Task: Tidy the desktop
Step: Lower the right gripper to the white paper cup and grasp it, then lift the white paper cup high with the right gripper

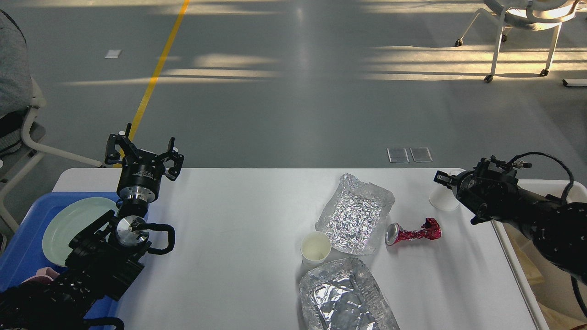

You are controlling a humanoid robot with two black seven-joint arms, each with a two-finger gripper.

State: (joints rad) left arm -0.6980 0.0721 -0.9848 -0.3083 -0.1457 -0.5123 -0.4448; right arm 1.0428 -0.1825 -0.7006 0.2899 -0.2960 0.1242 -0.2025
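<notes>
The desktop [229, 220] fills the lower half of the head view, and its litter sits toward four o'clock: a crumpled foil sheet [355, 213], a foil tray [344, 298] at the near edge, an upright paper cup [315, 247] between them, and a crushed red can [412, 233] on its side, probably all waiting to be binned. At three o'clock the right gripper [447, 179] is at a second white cup [443, 199] beside the off-white bin [518, 247], likely to drop it there, though whether it is clamped on the cup I cannot tell. At nine o'clock the left gripper [143, 153] points up with fingers spread and empty, beyond the blue tray [23, 229] holding a pale green plate [75, 229], seemingly parked.
</notes>
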